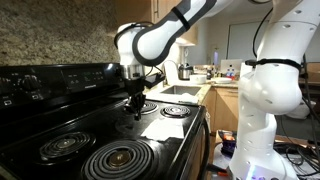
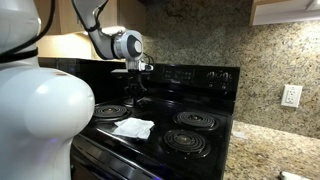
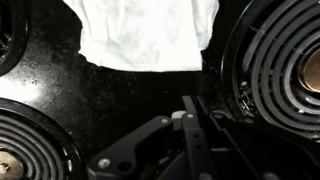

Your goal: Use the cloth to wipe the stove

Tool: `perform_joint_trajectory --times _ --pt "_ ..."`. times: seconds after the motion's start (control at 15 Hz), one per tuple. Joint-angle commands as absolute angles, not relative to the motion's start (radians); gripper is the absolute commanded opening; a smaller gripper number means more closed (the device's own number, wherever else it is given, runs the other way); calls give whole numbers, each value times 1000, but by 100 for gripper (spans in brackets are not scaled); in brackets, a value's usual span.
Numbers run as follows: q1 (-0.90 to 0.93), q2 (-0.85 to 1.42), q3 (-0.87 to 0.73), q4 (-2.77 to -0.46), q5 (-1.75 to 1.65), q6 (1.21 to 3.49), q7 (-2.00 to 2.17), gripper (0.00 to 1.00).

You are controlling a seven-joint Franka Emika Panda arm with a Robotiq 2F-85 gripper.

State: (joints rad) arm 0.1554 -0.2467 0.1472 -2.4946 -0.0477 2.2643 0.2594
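The stove (image 1: 190,150) is glossy black with spiral coil burners. The cloth (image 1: 161,128) lies spread flat on its top between the burners, also shown in an exterior view (image 2: 133,127). In the wrist view the cloth (image 3: 145,35) fills the top middle, over the black stove surface (image 3: 120,100). My gripper (image 1: 136,112) hangs just above the stove behind the cloth, apart from it. In the wrist view the gripper (image 3: 193,99) is shut, fingers pressed together with nothing between them. The gripper (image 2: 135,97) stands in front of the back panel.
Coil burners (image 3: 285,60) (image 3: 25,150) flank the cloth. The knobbed back panel (image 2: 190,75) rises behind the gripper. A countertop with a sink and clutter (image 1: 190,88) adjoins the stove. A granite backsplash with an outlet (image 2: 292,95) is on the wall.
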Motion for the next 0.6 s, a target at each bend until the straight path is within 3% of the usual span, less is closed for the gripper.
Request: perform_joint_trajectory --times 0.0,0.33,0.4,0.53 --pt "148 -426 116 -2551 16 2155 165 10" --pt "123 -581 56 -2614 28 1961 104 9" --pt "112 -607 39 -2632 20 1931 83 34" --pt "102 -609 31 -2651 12 1914 67 36"
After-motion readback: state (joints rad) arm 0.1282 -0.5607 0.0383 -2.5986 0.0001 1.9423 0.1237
